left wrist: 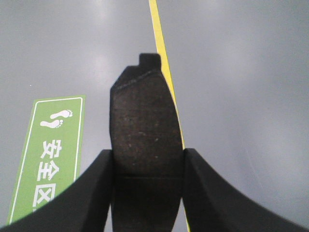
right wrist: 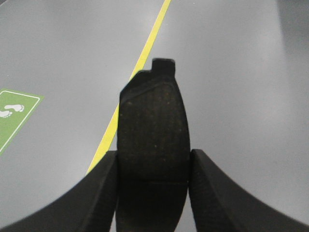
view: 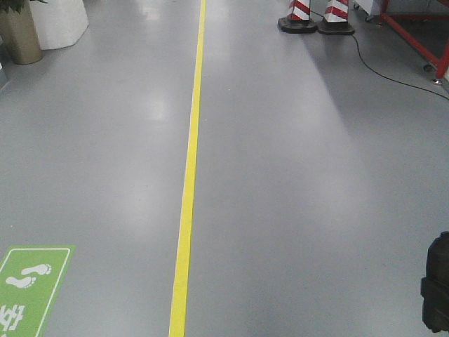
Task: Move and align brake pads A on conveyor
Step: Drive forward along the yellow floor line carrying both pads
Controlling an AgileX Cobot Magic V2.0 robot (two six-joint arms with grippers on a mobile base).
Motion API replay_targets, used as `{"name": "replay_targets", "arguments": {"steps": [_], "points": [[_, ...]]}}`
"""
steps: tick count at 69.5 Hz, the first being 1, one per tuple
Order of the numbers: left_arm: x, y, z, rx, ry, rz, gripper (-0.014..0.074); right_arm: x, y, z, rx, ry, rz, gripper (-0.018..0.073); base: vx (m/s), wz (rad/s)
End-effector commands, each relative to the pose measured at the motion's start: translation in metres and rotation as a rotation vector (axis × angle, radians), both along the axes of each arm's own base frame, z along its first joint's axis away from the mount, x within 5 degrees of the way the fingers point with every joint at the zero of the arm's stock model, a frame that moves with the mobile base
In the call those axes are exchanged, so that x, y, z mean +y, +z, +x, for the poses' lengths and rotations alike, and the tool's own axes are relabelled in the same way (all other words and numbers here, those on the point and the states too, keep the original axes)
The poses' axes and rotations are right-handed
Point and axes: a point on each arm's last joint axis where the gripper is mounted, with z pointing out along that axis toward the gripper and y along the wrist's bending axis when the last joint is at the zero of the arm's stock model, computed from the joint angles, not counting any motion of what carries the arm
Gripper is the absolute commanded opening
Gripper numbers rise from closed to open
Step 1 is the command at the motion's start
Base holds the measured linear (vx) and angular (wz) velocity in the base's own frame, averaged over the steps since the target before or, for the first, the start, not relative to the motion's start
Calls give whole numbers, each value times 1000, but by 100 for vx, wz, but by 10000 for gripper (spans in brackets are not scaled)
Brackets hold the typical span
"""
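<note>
- Two pads, one per gripper, both held in the air above the floor (view: pixel 316 210).
- Left gripper (left wrist: pixel 148 159): jaws pinched on the long edges of the left pad (left wrist: pixel 145 121), a finger (left wrist: pixel 91 193) tight against each side.
- Left pad: dark grey, flat and speckled, pointing away from the wrist, with a small square tab at the far end. A thin groove crosses it between the fingers.
- Right gripper (right wrist: pixel 153 162): jaws likewise clamped on the right pad (right wrist: pixel 154 116), gripping both long edges.
- Right pad: same make, tab at the far end, groove just visible low down between the fingers.
- Floor: glossy grey, with soft reflections of the ceiling lights.
- Yellow line (view: pixel 188 196): narrow strip running away down the floor. In both wrist views it passes behind the pad.
- Green sign (view: pixel 28 281): floor sticker with a white border, white footprints and white characters. It lies left of the line and shows in both wrist views.
- Cones (view: pixel 317 17): two, red and white striped on black bases, at the far end right of the line.
- Red frame (view: pixel 414 31): far right corner, with a black cable (view: pixel 393 70) trailing across the floor below it.
- Pot (view: pixel 19 31): tan, far left corner.
- Black object (view: pixel 438 281): at the right edge of the front view, cut off, so I cannot tell what it is.
</note>
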Motion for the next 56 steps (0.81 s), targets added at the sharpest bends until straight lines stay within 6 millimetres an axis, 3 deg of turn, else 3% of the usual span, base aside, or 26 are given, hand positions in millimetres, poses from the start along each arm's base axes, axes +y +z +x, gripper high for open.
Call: {"name": "replay_targets", "arguments": {"steps": [1,56], "points": [[-1,15,4,-100,-9,-11,-6,0,17,5,-117,-3,17,-7,23,8],[-1,15,4,-100,-9,-11,-6,0,17,5,-117,-3,17,-7,36,2]]}}
